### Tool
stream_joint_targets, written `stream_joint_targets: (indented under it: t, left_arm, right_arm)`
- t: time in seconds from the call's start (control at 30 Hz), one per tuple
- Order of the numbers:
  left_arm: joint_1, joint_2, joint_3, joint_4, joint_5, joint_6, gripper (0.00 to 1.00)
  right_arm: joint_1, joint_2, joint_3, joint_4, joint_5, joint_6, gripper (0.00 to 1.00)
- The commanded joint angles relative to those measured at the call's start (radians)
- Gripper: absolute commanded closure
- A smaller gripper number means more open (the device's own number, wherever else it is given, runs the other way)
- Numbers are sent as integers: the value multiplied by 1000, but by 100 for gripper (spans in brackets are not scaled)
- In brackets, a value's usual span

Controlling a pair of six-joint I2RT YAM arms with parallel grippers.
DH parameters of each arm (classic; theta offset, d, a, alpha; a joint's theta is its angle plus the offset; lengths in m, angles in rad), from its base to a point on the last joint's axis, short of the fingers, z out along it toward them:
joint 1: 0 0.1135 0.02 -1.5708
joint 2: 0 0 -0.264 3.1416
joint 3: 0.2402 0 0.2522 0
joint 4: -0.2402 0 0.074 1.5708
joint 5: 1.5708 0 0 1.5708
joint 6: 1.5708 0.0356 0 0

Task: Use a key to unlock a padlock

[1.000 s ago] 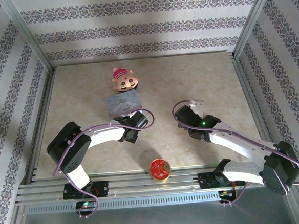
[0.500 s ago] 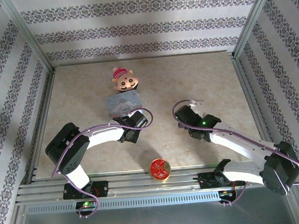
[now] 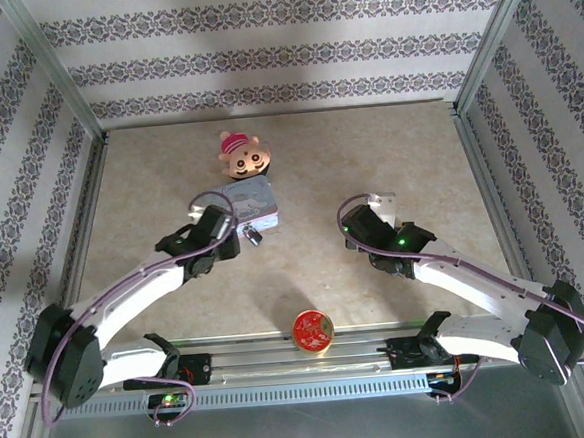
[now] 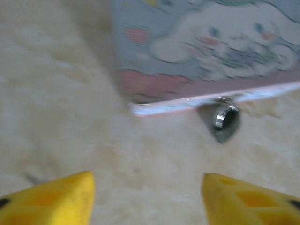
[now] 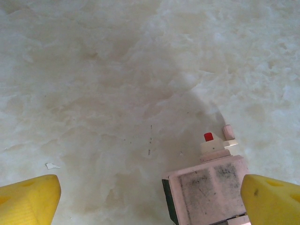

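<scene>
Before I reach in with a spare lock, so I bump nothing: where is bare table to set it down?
Widest bare patch: the far right corner, between the right arm and the back wall. Also free: the strip from the left rail to the pastel tin. Crowded: around that tin, with the toy face, the padlock and the left gripper.

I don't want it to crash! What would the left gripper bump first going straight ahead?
The left gripper would likely hit the tin first; the padlock sits slightly right. Depth is unclear.
</scene>
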Motion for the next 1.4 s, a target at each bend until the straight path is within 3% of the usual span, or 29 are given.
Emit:
stream_joint_targets:
  t: [0.0,0.17,0.37,0.5,0.67,1.3,1.37]
  left_arm:
    - [54,-63,-70,-84,-57,-152,13]
    - [116,-33,-63,-129,-5,-196,0]
    - [210,153,-11,-188,131,-263,1]
    - [223,271,39,-220,187,-304,9]
    - [224,313,38,-186,204,-344,16]
    - [250,278,-21,-174,177,-391,69]
    - [250,264,-25,-174,189,-390,70]
  right_arm:
    - [8,-3,25,12,-14,-29,2]
    - [13,17,39,16,-25,-34,2]
    - [23,38,41,19,-35,-18,2]
    - [22,57,56,15,-41,-14,2]
    - [22,80,76,20,-56,-22,2]
    - [25,116,79,31,-75,-5,2]
    - [27,120,82,35,-75,-5,2]
